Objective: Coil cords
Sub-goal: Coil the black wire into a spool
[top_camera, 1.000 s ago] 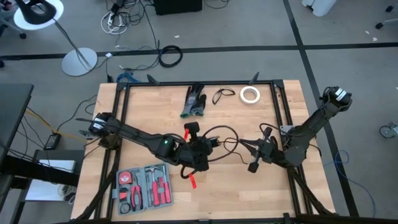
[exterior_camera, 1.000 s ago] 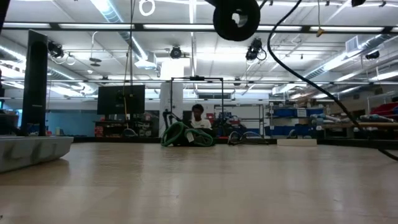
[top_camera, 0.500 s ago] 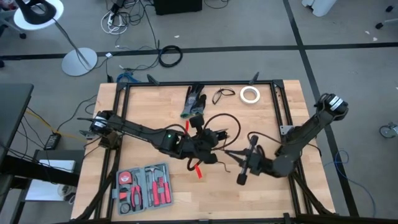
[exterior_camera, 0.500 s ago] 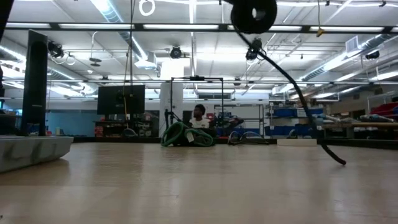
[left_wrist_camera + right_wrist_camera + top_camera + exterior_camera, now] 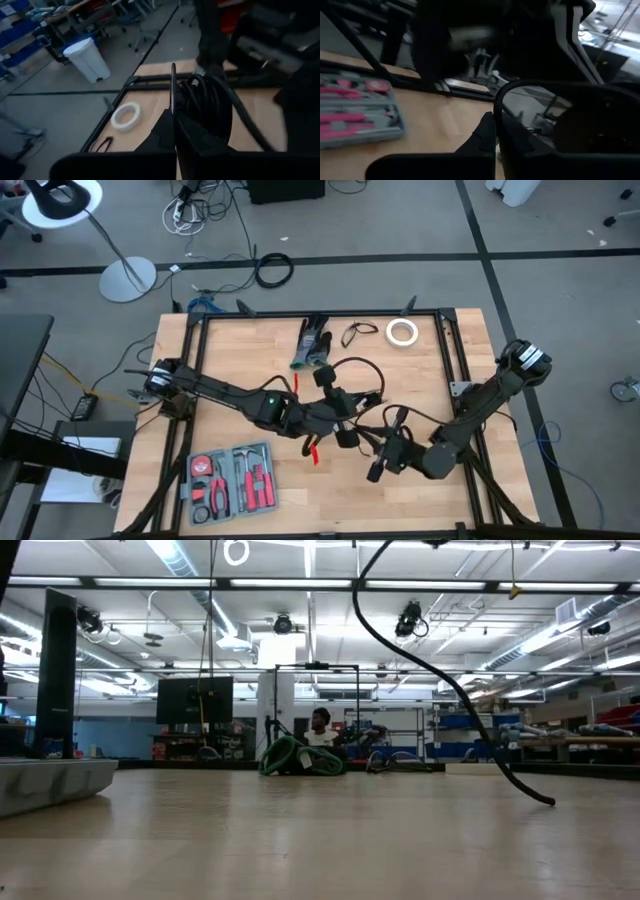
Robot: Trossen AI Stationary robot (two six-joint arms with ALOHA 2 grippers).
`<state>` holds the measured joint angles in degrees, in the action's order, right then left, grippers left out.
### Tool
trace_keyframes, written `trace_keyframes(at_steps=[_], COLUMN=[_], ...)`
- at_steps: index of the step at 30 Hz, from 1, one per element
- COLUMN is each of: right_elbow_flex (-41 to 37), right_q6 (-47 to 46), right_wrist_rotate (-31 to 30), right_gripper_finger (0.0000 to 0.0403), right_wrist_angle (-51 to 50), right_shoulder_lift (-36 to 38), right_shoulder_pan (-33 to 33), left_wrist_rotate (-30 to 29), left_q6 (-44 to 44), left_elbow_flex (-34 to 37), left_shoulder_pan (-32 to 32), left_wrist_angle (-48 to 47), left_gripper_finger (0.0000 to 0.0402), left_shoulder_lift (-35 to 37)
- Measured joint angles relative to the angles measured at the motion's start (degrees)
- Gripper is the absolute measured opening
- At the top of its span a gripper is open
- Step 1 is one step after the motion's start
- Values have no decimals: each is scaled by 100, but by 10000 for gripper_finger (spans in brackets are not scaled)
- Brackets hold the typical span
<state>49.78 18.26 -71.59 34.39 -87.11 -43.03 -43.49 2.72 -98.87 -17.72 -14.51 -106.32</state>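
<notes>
The cord (image 5: 352, 370) is up off the table between the two grippers, mid-wind by the look of it. From above, the left gripper (image 5: 338, 402) sits at mid-table with the bundle, a loop arching away behind it; the right gripper (image 5: 385, 460) is just beside it on the near side, and I can't tell its grip from here. The tool case (image 5: 232, 480) lies well off to the left gripper's side, the tape roll (image 5: 402, 331) far beyond.

Table level: the tail (image 5: 450, 690) sweeps down, its tip near the wood.

Left wrist: fingers closed on the coiled bundle (image 5: 207, 102).

Right wrist: fingers look pressed together, a strand (image 5: 535, 90) curving just past them; held or not, unclear. Next, I'd judge, another wrap, and that dangling tail could snag.
</notes>
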Motion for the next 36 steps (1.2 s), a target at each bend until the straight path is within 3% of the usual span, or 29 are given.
trace_keyframes(at_steps=[9,15,21,27,36], right_elbow_flex=[0,-3,-2,2,0], right_q6=[450,-16,-164,-64,-105], right_wrist_rotate=[-777,-1274,-1826,-1818,-1775], right_gripper_finger=[1,1,1,2,11], right_wrist_angle=[-273,-1134,-1818,-2377,-2762], right_shoulder_lift=[2,3,11,211,631], right_shoulder_pan=[38,-35,-383,-478,-436], left_wrist_rotate=[327,381,403,526,274], left_q6=[-81,-45,-35,-170,-504], left_elbow_flex=[0,-126,-370,-616,-944], left_shoulder_pan=[-100,-224,-335,-452,-603], left_wrist_angle=[461,493,-17,-522,-2054], left_gripper_finger=[0,0,0,0,0], left_shoulder_lift=[0,0,63,74,81])
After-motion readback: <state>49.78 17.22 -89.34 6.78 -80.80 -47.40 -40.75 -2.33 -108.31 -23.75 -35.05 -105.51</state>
